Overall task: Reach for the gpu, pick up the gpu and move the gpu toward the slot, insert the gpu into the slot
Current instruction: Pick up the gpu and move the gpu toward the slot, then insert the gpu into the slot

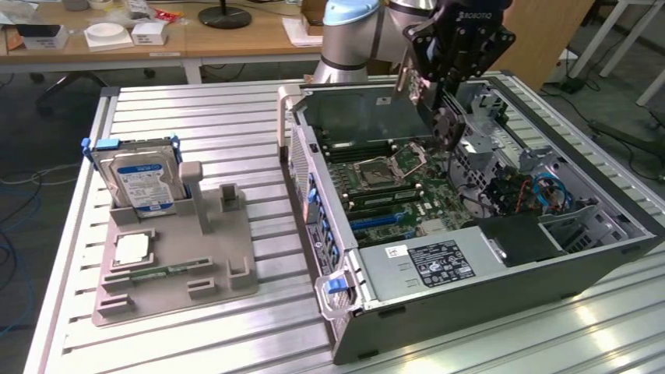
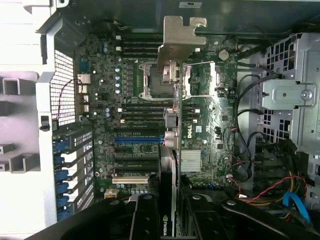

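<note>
- as i scan from the exterior view's left, a grey holder tray [image 1: 233, 261] sits on the ribbed metal table [image 1: 208, 117]; a hard drive [image 1: 140, 179] stands upright in it and a green memory stick [image 1: 156, 274] lies flat.
- further right is the computer case [image 1: 582, 257], open side up. the gripper [image 1: 445, 128] hangs over it with the gpu [image 1: 369, 113] held clear above the motherboard [image 1: 410, 191], broad face toward this camera.
- my wrist view adds what that angle hides: the card edge-on, its silver bracket [image 2: 180, 40] at the far end, and the dark fingers [image 2: 145, 220] pressed shut on either side of it.
- the slot [image 2: 137, 140] shows there as a bare blue strip, nothing seated in it.
- behind the table stand wooden desks [image 1: 260, 43]; on the exterior view's right, cables [image 1: 613, 128] trail across the floor.
</note>
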`<state>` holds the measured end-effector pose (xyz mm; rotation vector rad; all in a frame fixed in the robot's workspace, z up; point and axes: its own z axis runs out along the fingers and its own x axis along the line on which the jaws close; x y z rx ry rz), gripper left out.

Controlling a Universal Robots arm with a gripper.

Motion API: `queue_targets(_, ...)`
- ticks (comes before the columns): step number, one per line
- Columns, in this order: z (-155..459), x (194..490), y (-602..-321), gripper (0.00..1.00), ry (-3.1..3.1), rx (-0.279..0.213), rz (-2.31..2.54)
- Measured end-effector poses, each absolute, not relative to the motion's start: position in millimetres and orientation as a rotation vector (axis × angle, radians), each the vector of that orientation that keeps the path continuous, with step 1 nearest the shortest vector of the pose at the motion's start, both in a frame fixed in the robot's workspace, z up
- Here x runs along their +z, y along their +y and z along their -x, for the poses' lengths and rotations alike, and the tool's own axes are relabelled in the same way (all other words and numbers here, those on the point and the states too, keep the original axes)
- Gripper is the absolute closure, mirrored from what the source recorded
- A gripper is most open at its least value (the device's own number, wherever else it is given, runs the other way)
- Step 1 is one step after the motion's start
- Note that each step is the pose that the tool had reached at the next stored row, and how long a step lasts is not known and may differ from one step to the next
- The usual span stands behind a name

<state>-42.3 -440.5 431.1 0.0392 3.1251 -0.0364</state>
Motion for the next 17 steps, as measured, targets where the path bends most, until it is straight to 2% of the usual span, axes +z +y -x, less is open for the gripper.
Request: queue_targets(17,35.6,431.1,-440.5,0.74,3.125,-0.036,-0.039)
